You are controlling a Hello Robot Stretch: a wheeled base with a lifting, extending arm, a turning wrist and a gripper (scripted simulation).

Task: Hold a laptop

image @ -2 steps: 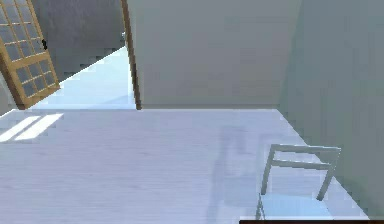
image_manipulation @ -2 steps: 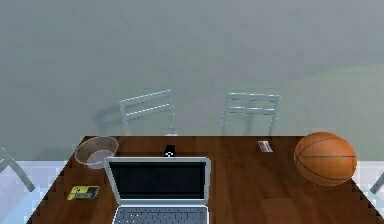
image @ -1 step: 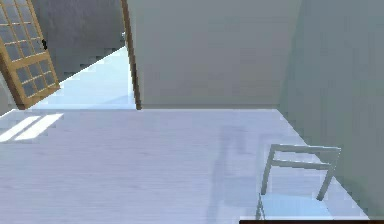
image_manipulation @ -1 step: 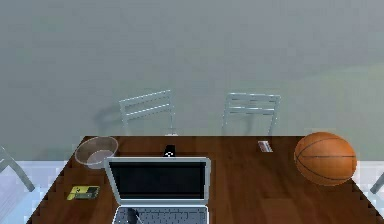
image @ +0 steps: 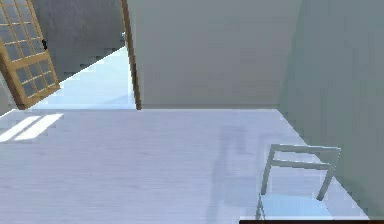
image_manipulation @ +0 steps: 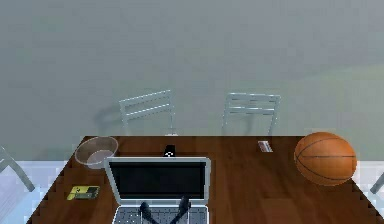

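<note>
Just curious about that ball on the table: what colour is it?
Orange-brown with dark seams, a basketball; clearest in the arm side view.

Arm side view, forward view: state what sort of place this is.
Probably a dining or study room in a house: a dark wooden table with two chairs behind it, an open laptop on it, and, in the forward view, a glazed wooden door.

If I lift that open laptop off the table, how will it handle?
The laptop stands open, so its hinged screen may swing when lifted. It looks thin and rigid, probably fairly heavy. Nudged sideways, it would likely slide on the smooth table, not tip.
</note>
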